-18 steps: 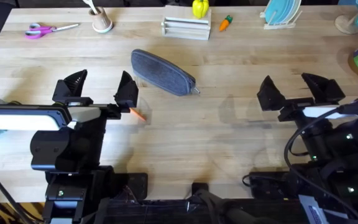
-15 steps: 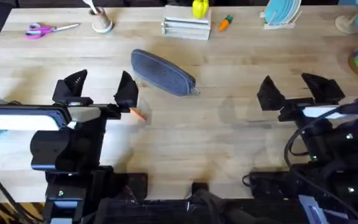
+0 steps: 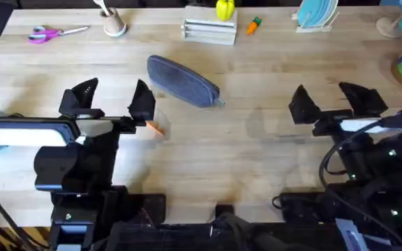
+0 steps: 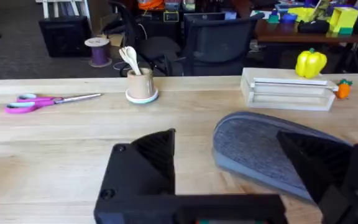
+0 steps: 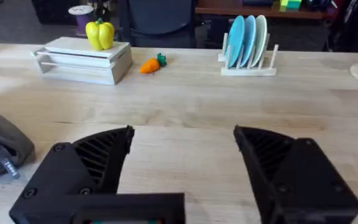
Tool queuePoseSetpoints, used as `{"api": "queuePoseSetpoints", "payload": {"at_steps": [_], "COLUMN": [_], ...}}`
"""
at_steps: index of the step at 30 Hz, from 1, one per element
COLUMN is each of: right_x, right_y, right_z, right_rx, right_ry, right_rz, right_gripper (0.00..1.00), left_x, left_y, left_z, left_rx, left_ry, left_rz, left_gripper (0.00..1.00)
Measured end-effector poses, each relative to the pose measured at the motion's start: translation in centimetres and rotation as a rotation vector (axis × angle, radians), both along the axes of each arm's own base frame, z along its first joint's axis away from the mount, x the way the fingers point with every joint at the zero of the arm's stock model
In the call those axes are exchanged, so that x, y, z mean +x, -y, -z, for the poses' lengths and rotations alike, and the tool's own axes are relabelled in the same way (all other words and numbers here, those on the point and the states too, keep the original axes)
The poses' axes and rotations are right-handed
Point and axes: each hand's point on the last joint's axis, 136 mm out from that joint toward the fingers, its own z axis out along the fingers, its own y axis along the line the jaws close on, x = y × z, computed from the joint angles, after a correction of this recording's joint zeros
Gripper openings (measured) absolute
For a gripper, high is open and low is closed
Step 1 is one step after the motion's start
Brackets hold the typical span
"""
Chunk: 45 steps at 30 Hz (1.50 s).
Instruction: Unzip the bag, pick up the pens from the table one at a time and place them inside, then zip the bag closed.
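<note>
Nothing done yet: the bag lies zipped; the pen waits on the table; left gripper and right gripper spread, empty.

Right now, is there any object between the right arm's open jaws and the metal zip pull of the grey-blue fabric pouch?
Nothing visible: bare light wooden table lies between the right gripper and the pull of the grey-blue fabric pouch.

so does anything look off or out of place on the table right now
Nothing spilled or damaged. The bag lies at a slant on the table, zip closed. The pen lies half hidden under the open left gripper.
</note>
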Motion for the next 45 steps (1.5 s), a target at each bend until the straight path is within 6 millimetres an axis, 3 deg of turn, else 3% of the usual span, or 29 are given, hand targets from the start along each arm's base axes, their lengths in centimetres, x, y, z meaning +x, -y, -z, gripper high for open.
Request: {"api": "queuePoseSetpoints", "payload": {"at_steps": [8,15,22,27,29,35,41,45], "right_x": [-0.6,-2.2,-2.7,-2.0,-1.3,-0.1,0.0,0.0], "right_y": [-0.1,-0.3,-0.8,-0.9,-0.9,-0.9,-0.9,-0.9], "right_z": [0.0,-3.1,-6.2,-8.9,-10.6,-12.3,-12.5,-12.5], "right_rx": [0.0,-0.003,-0.038,-0.041,-0.04,-0.041,-0.041,-0.041], "right_ry": [-0.063,-0.188,-0.403,-0.56,-0.646,-0.696,-0.706,-0.708], "right_rz": [-0.003,-0.021,-0.058,-0.073,-0.076,-0.078,-0.079,-0.079], "right_gripper": [0.992,0.992,0.992,0.992,0.992,0.992,0.992,0.992], "left_x": [-0.5,-0.2,2.5,4.8,6.2,7.4,7.7,6.9], "left_y": [0.0,0.1,0.9,1.6,2.3,3.4,3.8,3.9], "left_z": [-0.5,-5.9,-11.3,-13.6,-13.9,-14.1,-13.8,-13.1], "left_rx": [0.0,0.036,0.13,0.14,0.143,0.188,0.254,0.433], "left_ry": [-0.086,-0.187,-0.336,-0.449,-0.549,-0.643,-0.661,-0.667], "left_rz": [-0.001,0.012,0.078,0.131,0.183,0.283,0.333,0.419], "left_gripper": [0.992,0.991,0.991,0.991,0.991,0.991,0.991,0.992]}}
